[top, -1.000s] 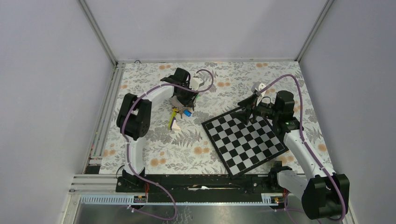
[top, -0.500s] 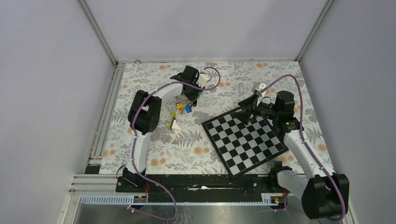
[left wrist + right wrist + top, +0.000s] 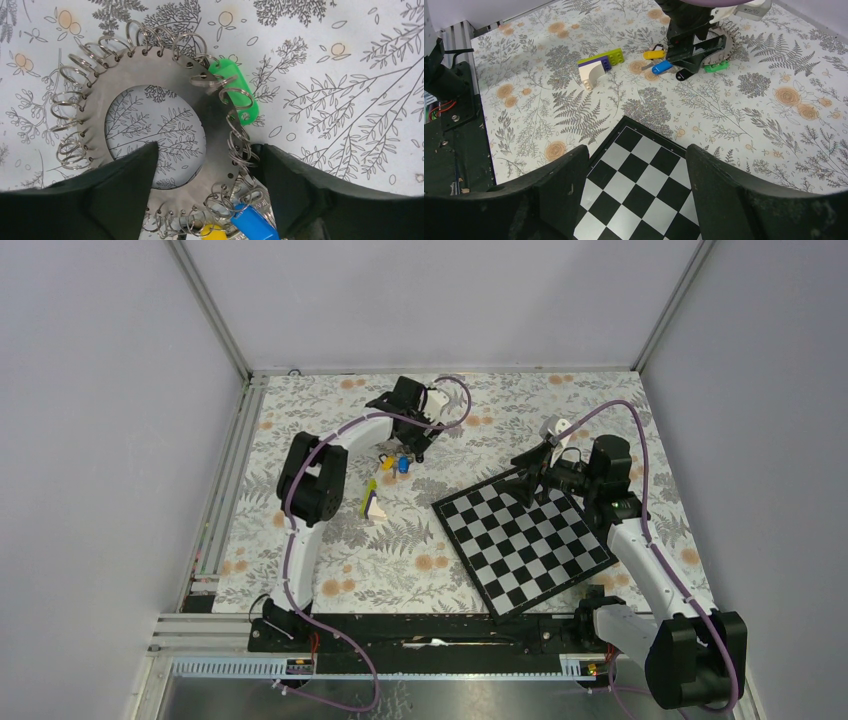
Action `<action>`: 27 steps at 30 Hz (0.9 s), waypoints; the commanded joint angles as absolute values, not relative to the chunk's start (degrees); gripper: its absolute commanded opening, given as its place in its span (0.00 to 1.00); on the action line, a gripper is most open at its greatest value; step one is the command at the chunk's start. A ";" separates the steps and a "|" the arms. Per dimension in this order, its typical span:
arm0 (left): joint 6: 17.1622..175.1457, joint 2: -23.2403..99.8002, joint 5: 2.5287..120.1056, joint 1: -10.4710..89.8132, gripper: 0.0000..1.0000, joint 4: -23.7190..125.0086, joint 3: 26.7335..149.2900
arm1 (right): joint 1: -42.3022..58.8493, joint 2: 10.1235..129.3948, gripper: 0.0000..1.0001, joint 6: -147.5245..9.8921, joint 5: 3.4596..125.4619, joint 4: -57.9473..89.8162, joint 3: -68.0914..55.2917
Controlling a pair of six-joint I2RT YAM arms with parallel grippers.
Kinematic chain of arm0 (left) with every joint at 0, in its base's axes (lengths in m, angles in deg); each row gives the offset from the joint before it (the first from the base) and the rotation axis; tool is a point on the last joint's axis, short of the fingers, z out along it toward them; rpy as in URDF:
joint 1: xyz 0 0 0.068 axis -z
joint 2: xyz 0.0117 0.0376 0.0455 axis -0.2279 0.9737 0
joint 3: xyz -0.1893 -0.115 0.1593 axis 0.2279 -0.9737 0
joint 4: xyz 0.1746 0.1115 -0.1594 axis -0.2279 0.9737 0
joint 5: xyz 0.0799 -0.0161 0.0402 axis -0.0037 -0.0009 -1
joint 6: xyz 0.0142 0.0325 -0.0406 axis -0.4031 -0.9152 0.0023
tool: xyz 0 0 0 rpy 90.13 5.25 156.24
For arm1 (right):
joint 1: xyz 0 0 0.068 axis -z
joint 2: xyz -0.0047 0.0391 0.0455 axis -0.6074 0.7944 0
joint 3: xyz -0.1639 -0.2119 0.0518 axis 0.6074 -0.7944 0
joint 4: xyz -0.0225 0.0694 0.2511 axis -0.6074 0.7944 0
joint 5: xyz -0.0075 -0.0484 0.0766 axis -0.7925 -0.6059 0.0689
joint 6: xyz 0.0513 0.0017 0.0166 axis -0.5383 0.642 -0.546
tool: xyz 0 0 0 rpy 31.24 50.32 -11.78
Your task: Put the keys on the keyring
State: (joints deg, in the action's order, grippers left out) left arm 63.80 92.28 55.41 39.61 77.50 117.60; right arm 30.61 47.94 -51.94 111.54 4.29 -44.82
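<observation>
Lying flat on the floral bench (image 3: 350,50), the keyring (image 3: 150,75) has green, blue and yellow keys (image 3: 235,90) at its coiled rim. The left gripper (image 3: 207,150) straddles that rim, jaws apart. The right gripper (image 3: 636,150) hangs over the chessboard (image 3: 644,190), jaws apart.

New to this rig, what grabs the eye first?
The grey keyring, rimmed with small wire loops, lies far back, left of centre, with a green key at its edge. The open left gripper straddles its band. On the right, a tilted chessboard sits under the open right gripper.
</observation>
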 commanded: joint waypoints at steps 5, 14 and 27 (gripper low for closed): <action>65.47 82.80 51.73 39.20 0.99 74.49 117.09 | 31.46 47.38 0.79 -52.23 112.37 1.72 -45.06; 68.01 62.69 56.92 36.21 0.99 63.27 99.56 | 32.35 46.82 0.88 -53.90 110.63 3.10 -43.47; 77.86 32.69 74.31 21.14 0.99 50.48 73.97 | 32.65 44.99 1.00 -56.97 90.25 17.95 -34.58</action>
State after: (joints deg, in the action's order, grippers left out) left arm 75.69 40.87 67.82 22.56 57.66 80.07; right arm 32.38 47.20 -55.76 97.86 12.86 -38.66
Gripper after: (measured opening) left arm 0.986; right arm 0.993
